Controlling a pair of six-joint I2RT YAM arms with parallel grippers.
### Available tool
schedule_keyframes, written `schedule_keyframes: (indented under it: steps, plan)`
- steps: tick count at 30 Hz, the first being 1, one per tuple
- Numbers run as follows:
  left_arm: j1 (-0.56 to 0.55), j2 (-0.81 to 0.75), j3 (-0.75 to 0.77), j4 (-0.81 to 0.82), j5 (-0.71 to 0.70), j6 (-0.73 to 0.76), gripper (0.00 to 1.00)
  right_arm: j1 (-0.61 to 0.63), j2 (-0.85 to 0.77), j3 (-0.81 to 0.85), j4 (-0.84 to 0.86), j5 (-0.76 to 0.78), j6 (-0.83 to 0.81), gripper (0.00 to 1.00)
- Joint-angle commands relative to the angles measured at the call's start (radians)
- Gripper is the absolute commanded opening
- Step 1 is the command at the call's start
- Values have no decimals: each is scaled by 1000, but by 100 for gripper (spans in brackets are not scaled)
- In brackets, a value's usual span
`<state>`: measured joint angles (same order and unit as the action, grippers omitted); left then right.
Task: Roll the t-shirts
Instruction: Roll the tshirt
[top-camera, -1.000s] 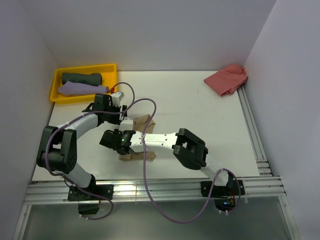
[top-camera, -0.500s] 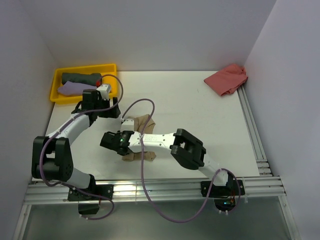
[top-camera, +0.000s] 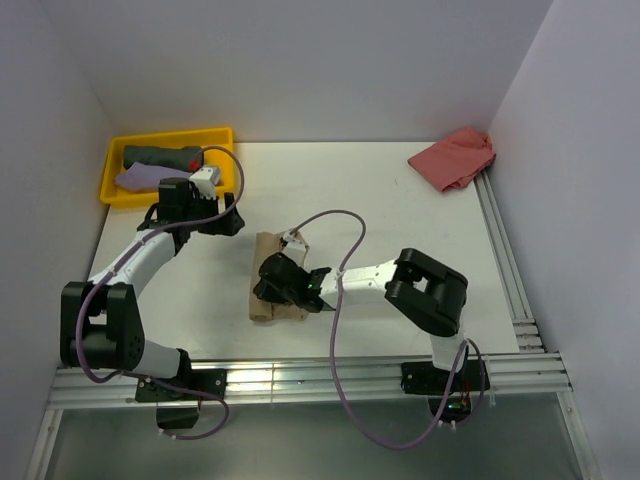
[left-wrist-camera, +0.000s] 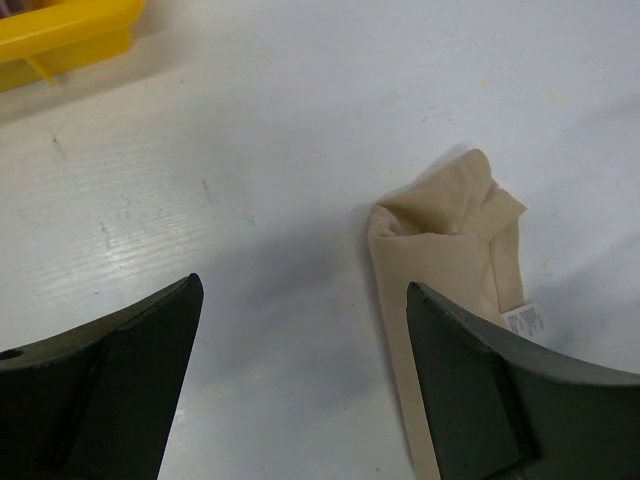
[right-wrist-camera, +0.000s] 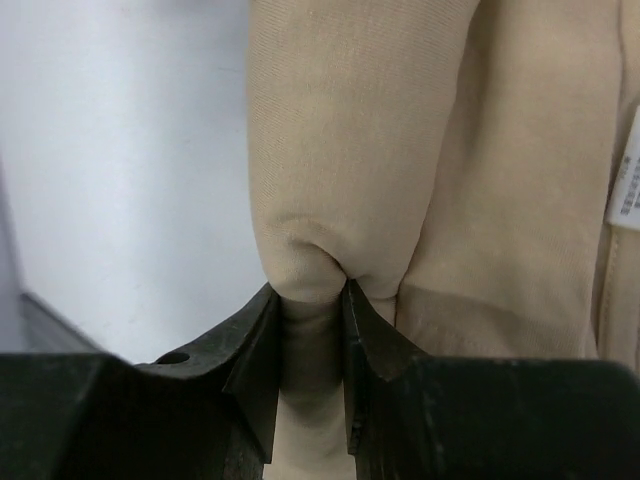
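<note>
tan t-shirt (top-camera: 264, 300), a loose roll toward 7 o'clock of desk (top-camera: 400, 240) centre, looks soft, light and likely to slump: right gripper (right-wrist-camera: 310, 290) pinches a fold at its rolled edge, left gripper (left-wrist-camera: 303, 290) spread, empty, at 10 o'clock.

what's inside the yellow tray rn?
Two tees in the yellow tray: a dark grey-green roll at the back, a lilac one in front. The left arm covers the tray's near right corner.
</note>
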<state>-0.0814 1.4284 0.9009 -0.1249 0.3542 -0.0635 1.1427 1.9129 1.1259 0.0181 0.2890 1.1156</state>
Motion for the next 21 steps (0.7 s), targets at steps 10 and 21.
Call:
schedule_keyframes:
  steps: [10, 21]
  plan:
    - [-27, 76, -13, -28, 126, 53, 87, -109, 49, -236, 678, -390, 58, 13]
    - [-124, 201, 52, -88, -13, 88, 71, -146, 107, -241, 673, -432, 108, 29]
